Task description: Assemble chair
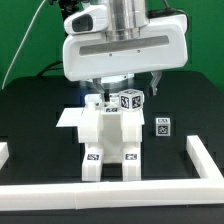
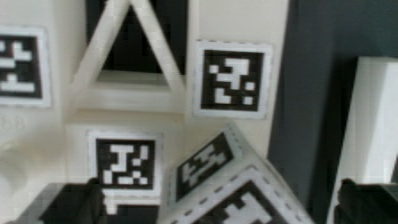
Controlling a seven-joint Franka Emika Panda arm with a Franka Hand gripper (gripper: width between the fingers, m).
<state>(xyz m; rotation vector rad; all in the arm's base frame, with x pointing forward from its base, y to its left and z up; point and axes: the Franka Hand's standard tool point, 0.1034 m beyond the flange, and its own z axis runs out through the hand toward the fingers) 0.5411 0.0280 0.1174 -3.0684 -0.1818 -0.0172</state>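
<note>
The partly built chair (image 1: 110, 140) stands in the middle of the black table, white blocks with black-and-white tags on its front. On top of it sits a tagged piece (image 1: 128, 100), tilted. My gripper (image 1: 122, 92) hangs right over that top. In the wrist view its dark fingers (image 2: 71, 205) stand far apart on either side of the tagged piece (image 2: 249, 185), with a gap showing on both sides, so the gripper is open and holds nothing. Beyond the piece, the wrist view shows a cross-braced frame (image 2: 139, 50) with more tags.
A small tagged white part (image 1: 162, 126) lies on the table at the exterior view's right of the chair. A thin flat white slab (image 1: 68, 119) lies at its left. Low white rails (image 1: 110, 198) border the table in front and at both sides.
</note>
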